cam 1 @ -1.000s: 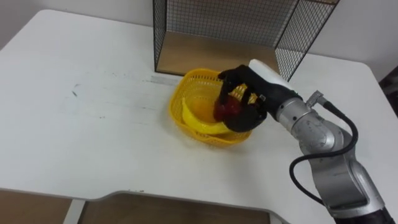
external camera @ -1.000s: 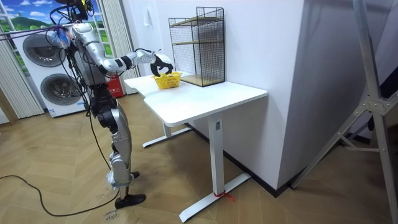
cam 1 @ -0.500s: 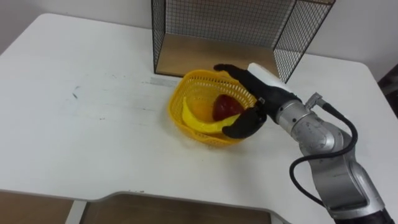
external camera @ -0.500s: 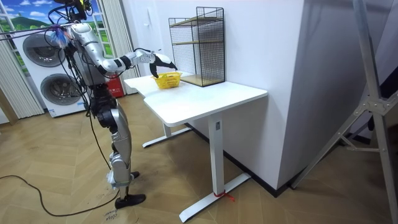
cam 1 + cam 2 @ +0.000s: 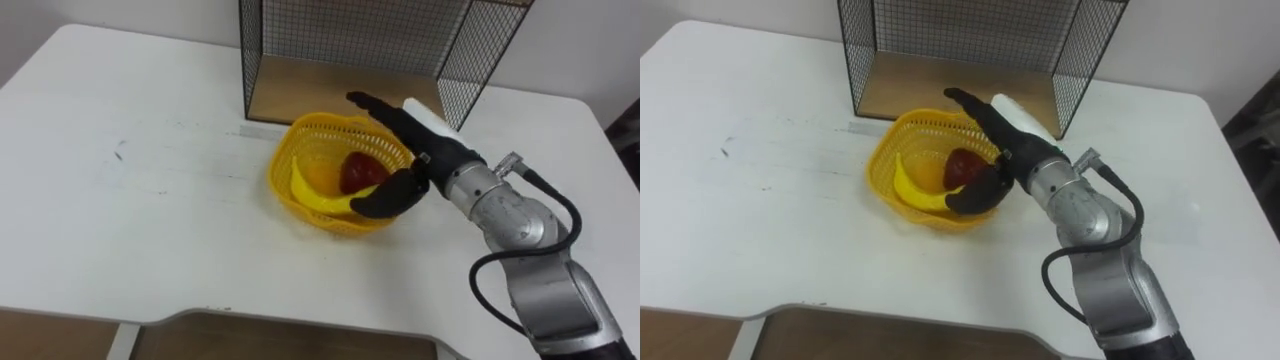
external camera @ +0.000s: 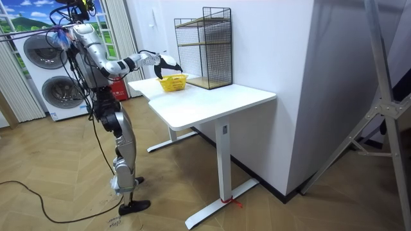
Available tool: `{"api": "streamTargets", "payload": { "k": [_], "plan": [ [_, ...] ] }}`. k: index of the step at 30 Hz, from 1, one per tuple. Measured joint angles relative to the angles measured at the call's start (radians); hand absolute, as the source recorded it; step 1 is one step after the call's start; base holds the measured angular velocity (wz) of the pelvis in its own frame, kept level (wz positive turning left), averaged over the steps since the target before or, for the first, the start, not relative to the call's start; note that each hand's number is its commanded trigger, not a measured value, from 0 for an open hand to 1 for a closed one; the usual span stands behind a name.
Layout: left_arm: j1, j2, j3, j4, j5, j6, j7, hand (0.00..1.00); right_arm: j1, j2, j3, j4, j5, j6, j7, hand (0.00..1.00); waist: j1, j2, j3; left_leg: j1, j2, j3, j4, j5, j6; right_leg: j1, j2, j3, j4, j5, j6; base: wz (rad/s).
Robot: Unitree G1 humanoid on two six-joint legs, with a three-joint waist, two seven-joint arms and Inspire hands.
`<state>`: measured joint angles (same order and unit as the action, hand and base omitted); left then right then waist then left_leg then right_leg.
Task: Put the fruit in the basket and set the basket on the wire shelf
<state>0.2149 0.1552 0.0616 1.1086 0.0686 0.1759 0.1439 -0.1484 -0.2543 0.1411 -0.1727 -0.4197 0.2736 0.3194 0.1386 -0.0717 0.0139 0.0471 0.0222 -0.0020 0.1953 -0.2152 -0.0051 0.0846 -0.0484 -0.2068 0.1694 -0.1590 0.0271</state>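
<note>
Yellow basket [image 5: 288,152] stands on the white table [image 5: 130,210], just before the wire shelf [image 5: 350,40], with one banana [image 5: 310,192] and one red fruit [image 5: 356,170] inside. Right hand [image 5: 424,158] is spread wide at its right rim, fingers straight, holding nothing. Wide bare tabletop lies left of the basket

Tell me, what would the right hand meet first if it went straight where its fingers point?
Probably the wire shelf; the open right hand points past the basket rim toward it, though depth is unclear.
</note>
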Motion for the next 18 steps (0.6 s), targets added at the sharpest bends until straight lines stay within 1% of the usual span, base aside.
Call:
{"api": "streamTargets", "payload": {
  "k": [2,4,5,6,7,8,9,10,11,13,15,16,17,18],
  "plan": [
    [0.01,-0.007,0.015,0.001,-0.012,-0.01,0.019,0.0,0.028,0.007,-0.027,0.0,0.008,-0.008,-0.051,0.0,-0.003,0.006,-0.0032,0.0,0.0,0.0,0.002,0.0,0.0,0.0,0.0,-0.001,0.0,0.0,0.0,0.0],
    [0.025,-0.011,0.022,0.012,-0.043,-0.017,0.038,0.0,0.061,0.02,-0.066,0.001,0.041,-0.016,-0.112,0.0,-0.013,0.017,-0.0091,0.0,0.0,0.0,0.001,0.0,0.0,0.001,0.0,-0.007,0.0,0.0,0.0,0.0],
    [0.03,-0.013,0.033,0.012,-0.05,-0.019,0.044,0.0,0.068,0.022,-0.078,0.003,0.057,-0.02,-0.129,0.0,-0.016,0.019,-0.01,0.001,0.001,0.0,0.002,0.0,0.0,0.001,0.0,-0.008,-0.001,0.0,0.0,0.0],
    [0.04,-0.018,0.07,0.013,-0.079,-0.03,0.052,0.0,0.085,0.022,-0.103,0.008,0.087,-0.033,-0.164,0.0,-0.025,0.019,-0.01,0.001,0.001,0.0,0.002,0.0,0.0,0.002,0.0,-0.008,-0.001,0.0,0.0,0.0],
    [0.048,-0.021,0.102,0.016,-0.106,-0.038,0.066,0.0,0.103,0.022,-0.128,0.01,0.13,-0.041,-0.2,0.0,-0.026,0.018,-0.011,0.001,0.001,0.0,0.002,0.0,0.0,0.003,0.0,-0.01,-0.001,0.0,0.0,0.0],
    [0.052,-0.021,0.114,0.017,-0.123,-0.039,0.074,0.0,0.109,0.022,-0.14,0.014,0.157,-0.045,-0.218,0.0,-0.03,0.017,-0.0114,0.001,0.001,0.001,0.002,0.0,0.0,0.003,0.0,-0.01,-0.001,0.0,0.0,0.0],
    [0.057,-0.021,0.138,0.024,-0.168,-0.044,0.091,0.0,0.126,0.022,-0.167,0.029,0.218,-0.059,-0.255,0.0,-0.031,0.018,-0.0109,0.0,0.001,0.0,0.002,0.0,0.0,0.003,0.0,-0.01,-0.001,0.0,0.0,0.0],
    [0.062,-0.021,0.162,0.038,-0.214,-0.047,0.111,0.0,0.141,0.022,-0.18,0.046,0.256,-0.064,-0.293,0.0,-0.033,0.017,-0.0125,0.001,0.001,0.001,0.003,0.0,0.0,0.003,-0.001,-0.012,-0.001,0.0,0.0,0.0],
    [0.063,-0.022,0.172,0.046,-0.237,-0.05,0.121,0.0,0.15,0.022,-0.186,0.051,0.271,-0.064,-0.307,0.0,-0.033,0.017,-0.0126,0.001,0.001,0.001,0.004,0.0,0.0,0.003,-0.001,-0.013,-0.001,0.0,0.0,0.0],
    [0.073,-0.023,0.211,0.054,-0.317,-0.051,0.142,0.0,0.174,0.022,-0.212,0.066,0.325,-0.065,-0.344,0.0,-0.034,0.018,-0.0128,0.0,0.0,0.0,0.006,0.0,0.0,0.004,-0.002,-0.013,0.0,0.0,0.0,0.0],
    [0.099,-0.023,0.263,0.052,-0.426,-0.051,0.179,0.0,0.195,0.022,-0.242,0.092,0.379,-0.065,-0.406,0.0,-0.039,0.024,-0.0148,0.001,0.001,0.001,0.007,0.0,0.0,0.004,-0.002,-0.01,0.0,0.0,0.0,0.0],
    [0.105,-0.022,0.28,0.052,-0.454,-0.051,0.19,0.0,0.204,0.021,-0.247,0.093,0.39,-0.065,-0.422,0.0,-0.039,0.026,-0.0163,0.001,0.001,0.001,0.007,0.0,0.0,0.004,-0.002,-0.01,0.0,0.0,0.0,0.0],
    [0.117,-0.021,0.314,0.052,-0.515,-0.052,0.214,0.0,0.219,0.02,-0.254,0.094,0.417,-0.065,-0.451,0.0,-0.037,0.032,-0.0189,0.001,0.001,0.001,0.008,0.0,0.0,0.004,-0.002,-0.01,0.001,0.0,0.0,0.0],
    [0.121,-0.022,0.375,0.053,-0.588,-0.052,0.238,0.0,0.231,0.021,-0.265,0.094,0.443,-0.065,-0.479,0.0,-0.034,0.04,-0.0205,0.001,0.001,0.002,0.007,0.0,0.0,0.002,-0.002,-0.011,0.001,0.0,0.0,0.0]
  ]
}}
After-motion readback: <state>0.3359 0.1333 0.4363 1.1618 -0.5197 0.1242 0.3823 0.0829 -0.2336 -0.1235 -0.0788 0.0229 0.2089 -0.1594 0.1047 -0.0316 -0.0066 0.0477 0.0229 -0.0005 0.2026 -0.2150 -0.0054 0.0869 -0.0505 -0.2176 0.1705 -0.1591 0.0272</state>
